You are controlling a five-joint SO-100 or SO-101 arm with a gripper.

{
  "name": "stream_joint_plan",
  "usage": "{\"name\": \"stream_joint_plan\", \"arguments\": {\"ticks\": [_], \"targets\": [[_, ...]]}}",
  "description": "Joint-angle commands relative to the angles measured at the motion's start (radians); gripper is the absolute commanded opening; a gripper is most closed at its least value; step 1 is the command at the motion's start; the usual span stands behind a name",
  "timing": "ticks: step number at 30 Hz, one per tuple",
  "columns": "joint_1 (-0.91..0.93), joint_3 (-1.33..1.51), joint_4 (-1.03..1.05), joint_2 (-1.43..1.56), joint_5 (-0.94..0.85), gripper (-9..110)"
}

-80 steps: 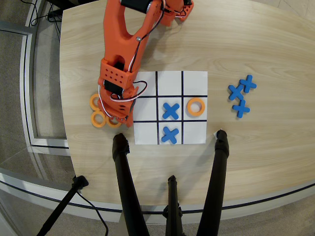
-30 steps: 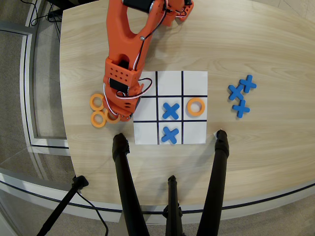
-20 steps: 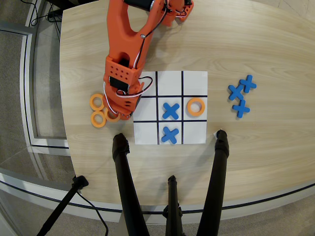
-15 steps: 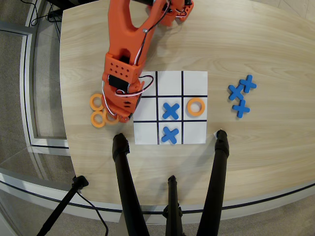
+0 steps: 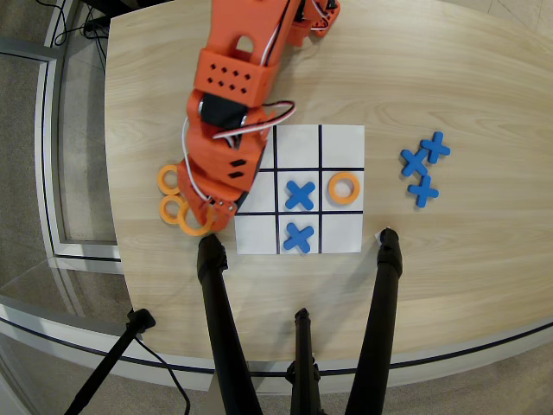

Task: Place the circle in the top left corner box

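Note:
My orange arm reaches down from the top of the overhead view. Its gripper (image 5: pixel 212 210) holds up one of three orange rings left of the paper grid (image 5: pixel 341 238). The nearest ring (image 5: pixel 194 225) is partly covered by the gripper tip; the other two (image 5: pixel 167 180) (image 5: pixel 171 208) lie just left of it. The jaws are seen from above and they are closed on the ring. The top left corner cell (image 5: pixel 269 157) is mostly hidden under the arm. Another orange ring (image 5: pixel 344 188) lies in the middle right cell.
Blue X pieces lie in the centre cell (image 5: pixel 300 194) and the bottom middle cell (image 5: pixel 298 237). Three more blue X pieces (image 5: pixel 422 166) lie on the wooden table to the right of the grid. Black tripod legs (image 5: pixel 216 303) (image 5: pixel 384 285) stand at the front edge.

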Motion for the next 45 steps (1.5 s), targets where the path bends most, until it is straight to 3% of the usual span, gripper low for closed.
{"name": "stream_joint_plan", "arguments": {"ticks": [1, 11, 24, 45], "targets": [[-0.071, 0.064, -0.008, 0.118, 0.002, 0], [-0.333, 0.219, 0.015, 0.282, 0.066, 0], [-0.604, 0.137, 0.015, 0.147, 0.198, 0], [-0.595, -0.221, -0.071, -0.37, 0.218, 0]]}}
